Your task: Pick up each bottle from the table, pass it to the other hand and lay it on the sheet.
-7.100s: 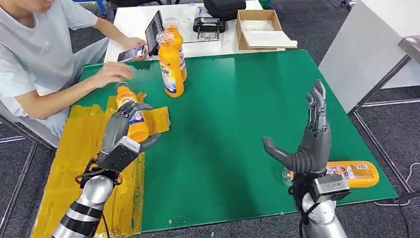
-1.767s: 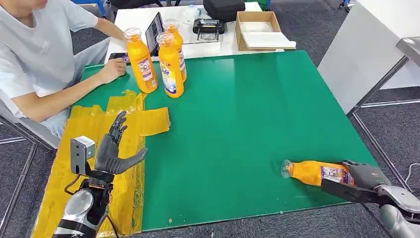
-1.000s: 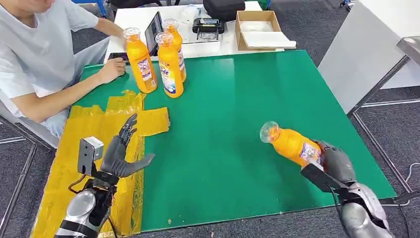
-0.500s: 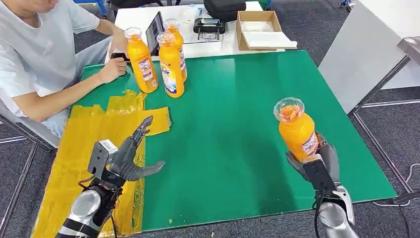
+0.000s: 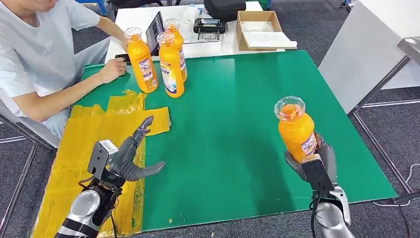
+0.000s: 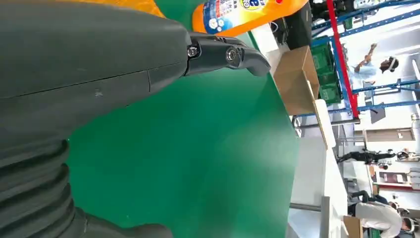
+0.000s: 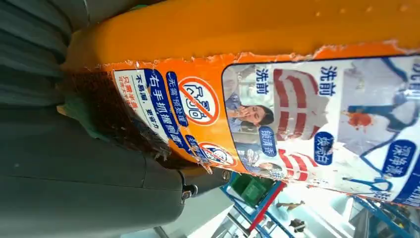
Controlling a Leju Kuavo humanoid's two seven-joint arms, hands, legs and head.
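My right hand grips an orange bottle by its lower body and holds it upright above the right side of the green table. Up close, the right wrist view has the bottle's label against that hand's palm. My left hand hovers open, fingers spread, over the edge of the yellow sheet at the table's left. Three more orange bottles stand upright at the far left of the table.
A person sits at the table's far left with a forearm resting by the sheet and a hand near the standing bottles. Behind the green table a white table carries a tablet, a black device and a cardboard box.
My right hand lifted the bottle off the table's right edge and turned it upright. My left hand came down and moved slightly back over the sheet's edge. The person stood a third bottle up.
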